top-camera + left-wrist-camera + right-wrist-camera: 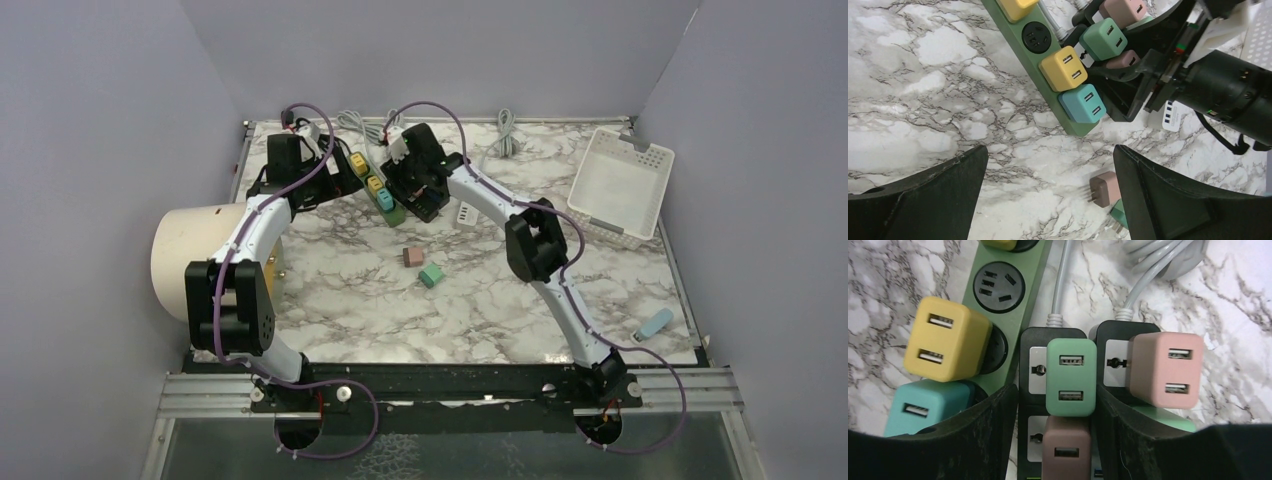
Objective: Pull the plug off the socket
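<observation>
A black power strip (pixel 1029 365) holds a mint green plug (pixel 1071 376) and, below it, a brown plug (pixel 1065 450). My right gripper (pixel 1057 405) is open; its fingers straddle this strip with the brown plug between them, a gap showing on the left side. A second black strip (pixel 1108 340) carries a pink plug (pixel 1165 369). A green power strip (pixel 1048 85) holds a yellow plug (pixel 1064 68) and a teal plug (pixel 1082 103). My left gripper (pixel 1049 165) is open and empty over bare marble to the left of the green strip.
A loose pink plug (pixel 413 257) and a loose green plug (pixel 431 275) lie mid-table. A white basket (pixel 620 180) stands at the back right, a cream roll (pixel 195 255) at the left, a blue object (pixel 655 323) near the right edge. Grey cables (pixel 505 135) lie at the back.
</observation>
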